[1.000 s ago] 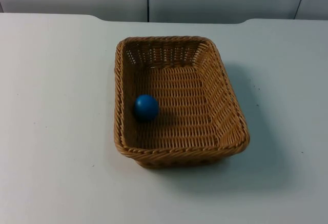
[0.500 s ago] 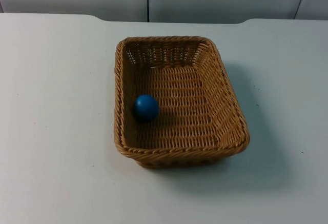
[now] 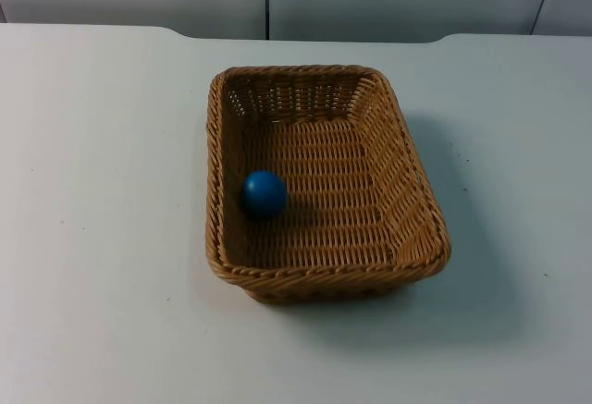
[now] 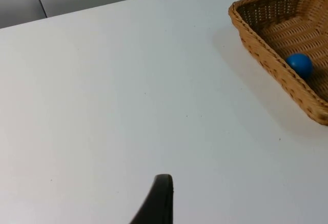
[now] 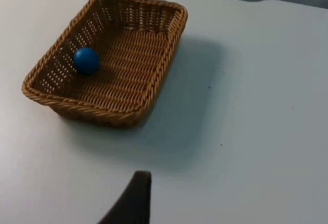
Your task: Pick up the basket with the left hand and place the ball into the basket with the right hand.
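We find the blue ball (image 3: 265, 193) already lying inside the wicker basket (image 3: 421, 210), near its left wall, and the basket resting on the white table (image 3: 102, 238). Both arms wait well back from it; we cannot tell whether the left gripper (image 4: 159, 203) or the right gripper (image 5: 134, 201) is apart or together. To finish well, we would just keep clear and leave the basket undisturbed.

Ball (image 3: 265, 193) lies in basket (image 3: 421, 210), near its left wall, on table (image 3: 102, 191)
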### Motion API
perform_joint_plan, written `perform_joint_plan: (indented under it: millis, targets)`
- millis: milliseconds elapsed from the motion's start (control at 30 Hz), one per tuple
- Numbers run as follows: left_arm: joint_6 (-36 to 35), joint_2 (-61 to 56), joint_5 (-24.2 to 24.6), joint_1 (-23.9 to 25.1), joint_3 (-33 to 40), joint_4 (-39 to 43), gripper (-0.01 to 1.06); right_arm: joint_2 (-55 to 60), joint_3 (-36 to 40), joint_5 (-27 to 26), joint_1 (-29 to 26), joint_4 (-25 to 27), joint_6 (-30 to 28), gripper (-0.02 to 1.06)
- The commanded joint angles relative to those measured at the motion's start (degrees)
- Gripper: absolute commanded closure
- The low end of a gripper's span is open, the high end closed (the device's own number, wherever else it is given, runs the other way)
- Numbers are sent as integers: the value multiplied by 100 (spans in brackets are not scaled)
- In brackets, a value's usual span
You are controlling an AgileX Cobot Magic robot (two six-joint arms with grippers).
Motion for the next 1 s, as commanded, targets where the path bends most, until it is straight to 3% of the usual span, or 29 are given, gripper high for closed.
perform_joint_plan:
  millis: [0,333,467,633,667,700,767,967]
  targets:
    - [3,-29,-63,-19,21,-23,21,-22,29,-23,-23,19,-42,0]
    - [3,-29,-63,-19,21,-23,21,-22,29,-23,-23,19,-42,0]
    - [3,-29,-63,207,22,-23,21,-22,29,-23,-35,19,-42,0]
    - [3,-29,-63,1329,22,-23,21,-22,29,-23,-474,19,-42,0]
    - [3,-29,-63,1329,22,-23,21,-22,29,-23,-474,19,-42,0]
    - [3,-29,-63,1721,22,-23,21,-22,29,-23,-731,19,-42,0]
    - [3,-29,-63,2049,22,-23,21,-22,29,-23,-1122,19,-42,0]
    - [3,-29,-63,2181,22,-23,21,-22,29,-23,-1666,19,-42,0]
